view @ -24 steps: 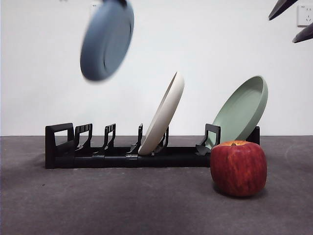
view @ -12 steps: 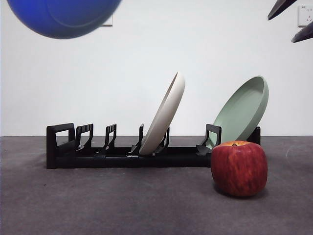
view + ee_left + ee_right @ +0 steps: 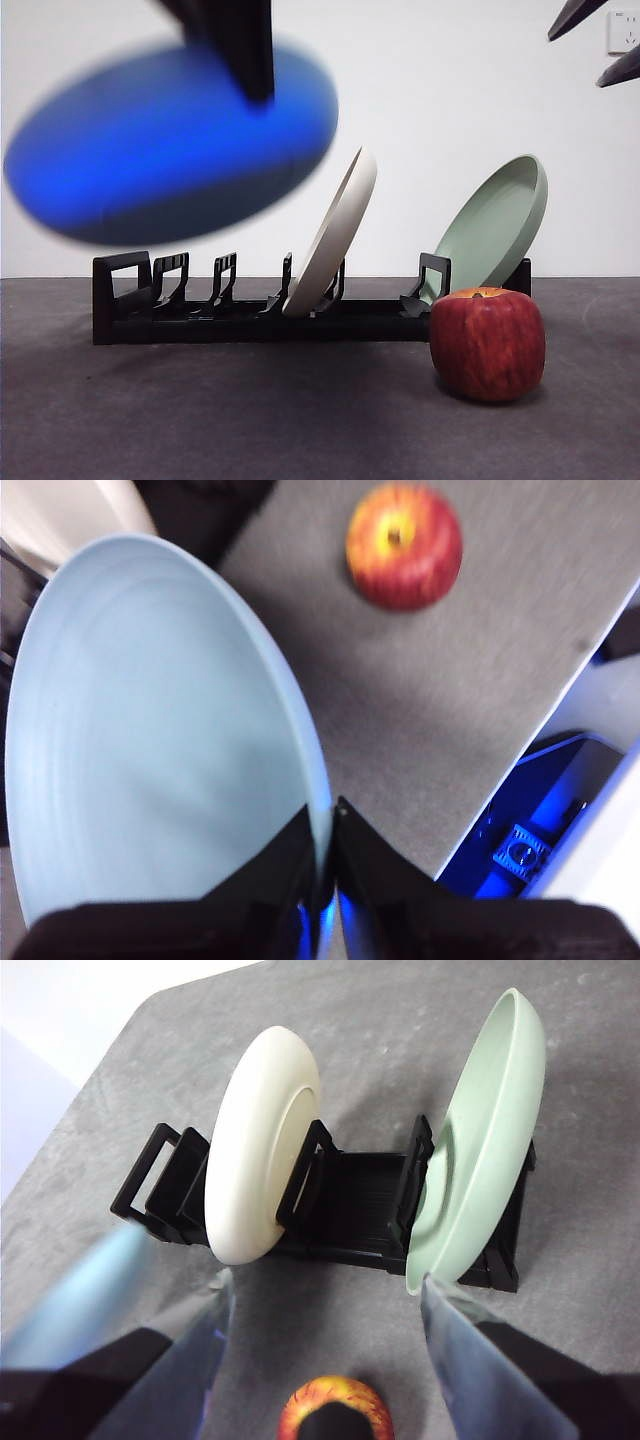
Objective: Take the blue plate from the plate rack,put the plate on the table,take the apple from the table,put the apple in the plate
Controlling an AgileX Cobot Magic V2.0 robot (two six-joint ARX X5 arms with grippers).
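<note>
My left gripper [image 3: 257, 88] is shut on the rim of the blue plate [image 3: 170, 140] and holds it tilted and blurred in the air over the left end of the plate rack [image 3: 200, 312]. In the left wrist view the jaws [image 3: 325, 852] pinch the plate's edge [image 3: 150, 750], with the apple [image 3: 403, 545] on the table beyond. The apple [image 3: 488, 345] stands on the dark grey table [image 3: 250, 420] in front of the rack's right end. My right gripper [image 3: 330, 1345] is open and empty, high above the apple [image 3: 335, 1412]; its tips show at the top right of the front view [image 3: 598, 42].
A cream-white plate [image 3: 335, 235] leans in the rack's middle slot and a sage-green plate [image 3: 495, 230] in its right end; both show in the right wrist view [image 3: 262, 1145] [image 3: 485, 1130]. The rack's left slots hold nothing.
The blue plate has come down and to the right from the top left corner and now hangs flatter over the rack's left end. The apple and the right arm have not moved.
</note>
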